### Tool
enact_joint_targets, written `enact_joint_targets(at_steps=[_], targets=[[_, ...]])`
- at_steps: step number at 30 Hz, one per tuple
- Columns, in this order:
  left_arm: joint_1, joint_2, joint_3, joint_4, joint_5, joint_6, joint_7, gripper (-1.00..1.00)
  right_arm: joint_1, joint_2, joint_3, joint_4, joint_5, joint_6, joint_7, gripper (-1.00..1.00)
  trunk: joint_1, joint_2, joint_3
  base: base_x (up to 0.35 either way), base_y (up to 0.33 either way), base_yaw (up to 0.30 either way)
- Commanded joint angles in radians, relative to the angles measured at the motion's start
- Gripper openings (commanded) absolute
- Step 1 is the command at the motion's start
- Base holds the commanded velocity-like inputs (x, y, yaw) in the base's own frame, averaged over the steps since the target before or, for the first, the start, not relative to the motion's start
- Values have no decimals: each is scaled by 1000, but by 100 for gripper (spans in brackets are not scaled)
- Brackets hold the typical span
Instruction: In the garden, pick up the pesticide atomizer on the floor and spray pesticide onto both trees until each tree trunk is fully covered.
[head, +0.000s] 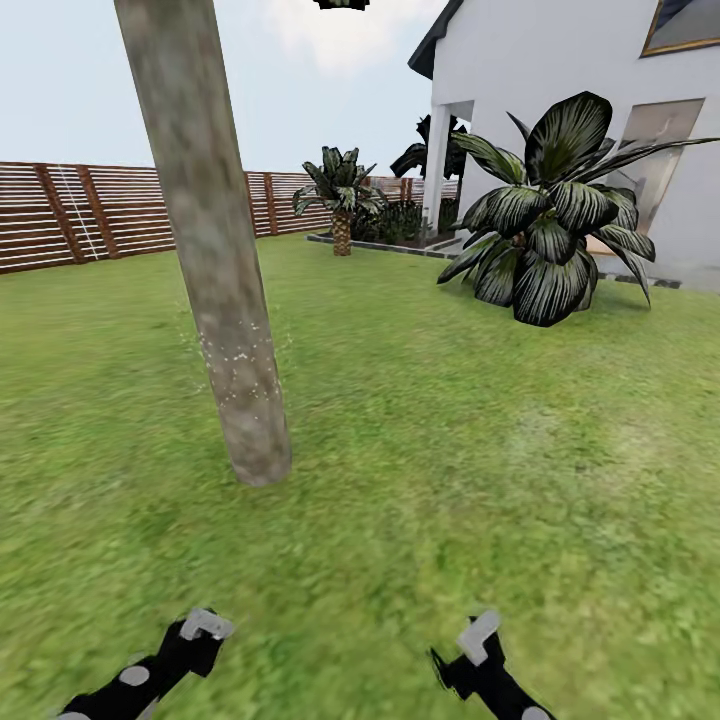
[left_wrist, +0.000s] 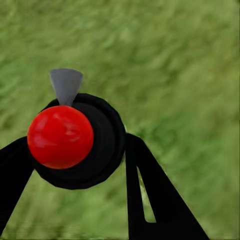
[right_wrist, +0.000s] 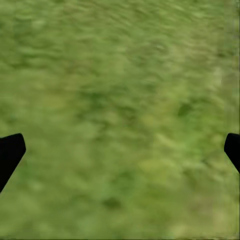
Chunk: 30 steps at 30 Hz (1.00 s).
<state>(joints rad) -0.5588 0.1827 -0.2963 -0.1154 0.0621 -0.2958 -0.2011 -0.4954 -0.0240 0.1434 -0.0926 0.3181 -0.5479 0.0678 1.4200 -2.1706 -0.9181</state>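
A tree trunk (head: 215, 260), mottled grey-brown and leaning slightly, rises from the lawn (head: 450, 450) a short way ahead on my left. Fine white specks dot its lower part. In the left wrist view my left gripper (left_wrist: 77, 142) is shut on the pesticide atomizer (left_wrist: 102, 150), a black round body with a red ball and a grey cone nozzle, held over grass. My right gripper (right_wrist: 122, 147) is open above bare grass, with only its black fingertips (right_wrist: 11, 150) showing. Both black forearms (head: 150, 665) reach in at the lower edge of the head view.
A broad-leaved dark plant (head: 550, 230) stands ahead on the right beside a white house (head: 560, 80). A short palm (head: 340, 200) grows farther back. A reddish slat fence (head: 100, 210) closes the lawn at the far left.
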Motion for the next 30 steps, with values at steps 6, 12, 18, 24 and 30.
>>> enact_joint_targets(at_steps=[6, 12, 18, 24, 30], targets=[[108, 8, -1, 8, 180, -101, 147, -100, 40, -3, 11, 64, -244, -109, -262, 100, 0, 0, -1, 0, 0, 0], [160, 3, 0, 8, 212, -140, 179, -100, 58, -2, 12, 67, -261, -112, -293, 100, 0, 0, -1, 0, 0, 0], [164, -13, 2, 10, 289, -143, 181, -100, 58, 4, 11, 67, -316, -112, -295, 100, 0, 0, -1, -198, 0, 0], [165, -14, 2, 8, 298, -143, 183, -100, 58, 4, 10, 67, -328, -113, -296, 100, 0, 0, -1, -306, -135, 117], [165, -9, 2, 8, 301, -143, 188, -100, 58, 5, 11, 67, -328, -113, -329, 100, 0, 0, -1, -260, -226, 271]])
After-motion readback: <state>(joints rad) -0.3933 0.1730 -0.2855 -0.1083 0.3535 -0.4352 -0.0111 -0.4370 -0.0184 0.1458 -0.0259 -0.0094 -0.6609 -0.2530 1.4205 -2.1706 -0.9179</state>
